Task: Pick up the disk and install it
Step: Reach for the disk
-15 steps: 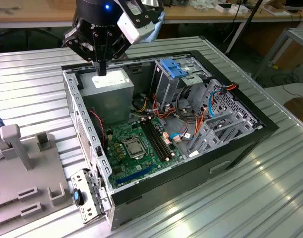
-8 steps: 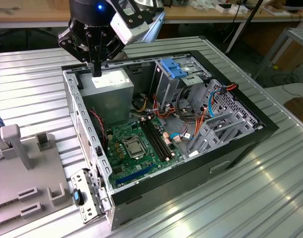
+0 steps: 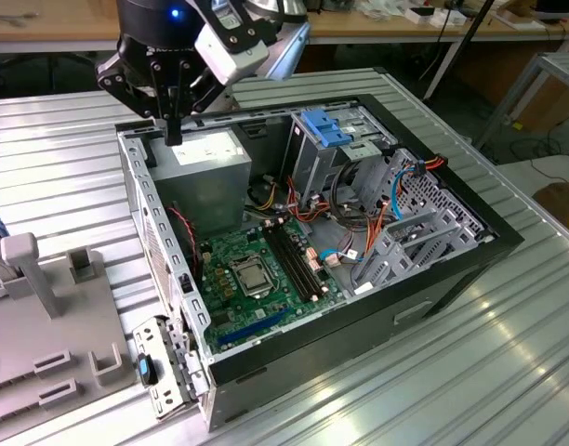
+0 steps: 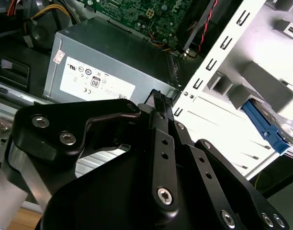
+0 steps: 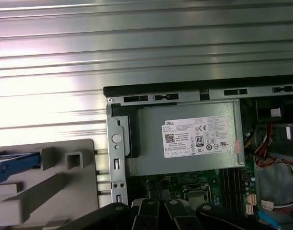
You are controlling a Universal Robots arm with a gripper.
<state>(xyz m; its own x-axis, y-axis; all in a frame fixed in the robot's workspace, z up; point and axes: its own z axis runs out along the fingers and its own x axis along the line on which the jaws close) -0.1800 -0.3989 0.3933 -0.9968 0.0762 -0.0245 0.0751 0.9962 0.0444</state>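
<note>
Start at the exterior view's left: a grey stand [image 3: 71, 307] with upright posts and slots sits on the ribbed metal table [image 3: 452, 390]. Your disk [image 5: 12, 160] rests in that stand. In the first wrist view you see its blue frame lying at the stand's outer end, outside the computer case [image 3: 359, 334] and well apart from the gripper [image 3: 173, 135].

Moving right, the gripper hangs over the case's far-left corner, above the rim beside the power supply [image 3: 205, 158]. Its fingers [image 4: 158, 103] are drawn together to a narrow point with nothing between them. You cannot tell whether the tips touch the metal below.

The case lies on its side with the side panel off, so you look straight into it. The grey power supply, with its white label, fills the corner under the gripper. Next to it, the green circuit board [image 3: 257, 269] covers the case floor, with the square processor socket [image 3: 250, 276] and black memory slots [image 3: 294, 265] on it. Further right stands the silver drive cage [image 3: 336, 153] with blue clips [image 3: 326, 125] on top. Orange and blue cables [image 3: 387, 200] loop between the cage and the perforated metal bracket [image 3: 424, 218] at the exterior view's right.
</note>
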